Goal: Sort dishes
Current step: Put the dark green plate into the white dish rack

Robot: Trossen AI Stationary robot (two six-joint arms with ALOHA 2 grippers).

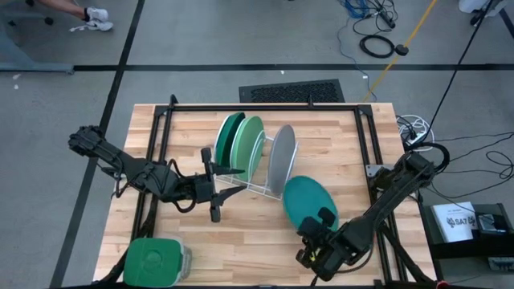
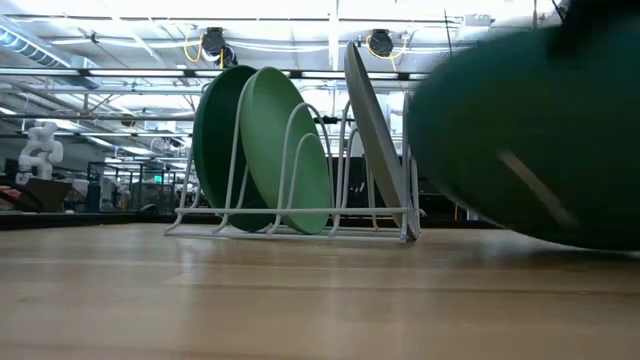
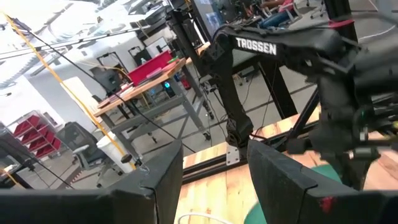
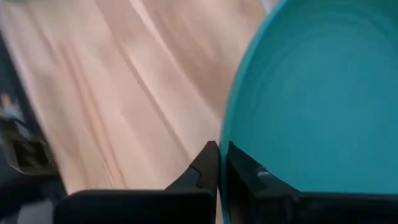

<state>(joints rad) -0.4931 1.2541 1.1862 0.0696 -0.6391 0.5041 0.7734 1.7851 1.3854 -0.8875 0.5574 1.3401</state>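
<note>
A white wire rack point(image 1: 259, 189) stands mid-table. A dark green plate point(image 1: 228, 138), a mint green plate point(image 1: 250, 144) and a grey plate point(image 1: 281, 160) stand on edge in its slots, as the low view also shows: dark green plate point(image 2: 215, 150), mint green plate point(image 2: 295, 150), grey plate point(image 2: 375, 130). To the right of the rack and nearer, my right gripper point(image 1: 318, 223) is shut on a teal plate point(image 1: 305, 199). My left gripper point(image 1: 217, 183) hangs open and level just left of the rack, holding nothing. My right gripper pinches the teal plate's rim point(image 4: 231, 149) between its two fingers, one on each face. It comes from about the middle of the table's right side, slanting down. The plate is tilted and extends away from the fingers toward the rack. In the low view its lower edge point(image 2: 560, 238) looks raised off the wood.
A green square container point(image 1: 157, 262) sits at the table's near left corner. A black frame point(image 1: 265, 106) runs round the table's far and side edges. Bare wood lies in front of the rack and between the two arms.
</note>
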